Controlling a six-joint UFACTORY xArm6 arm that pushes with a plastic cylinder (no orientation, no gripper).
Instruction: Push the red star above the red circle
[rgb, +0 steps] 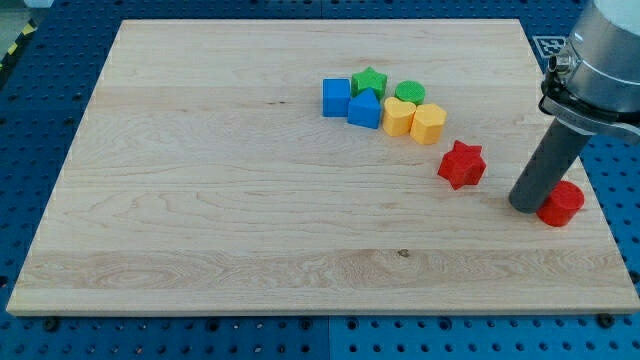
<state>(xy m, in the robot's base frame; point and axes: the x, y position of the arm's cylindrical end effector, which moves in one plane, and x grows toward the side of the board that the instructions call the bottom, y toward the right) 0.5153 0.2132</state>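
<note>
My tip (527, 205) apparently touches red circle (561, 203); red star (461, 164) sits apart leftward, unpushed; no fingers in view.

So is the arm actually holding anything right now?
Nothing is held; there is only a rod. My tip rests on the board beside the red circle, on its left. The red star lies apart.

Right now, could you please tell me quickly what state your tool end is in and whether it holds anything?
My tip: a plain rod, nothing to open or shut, holding nothing; it stands against the red circle, on its left in the view, and right of the red star.
</note>
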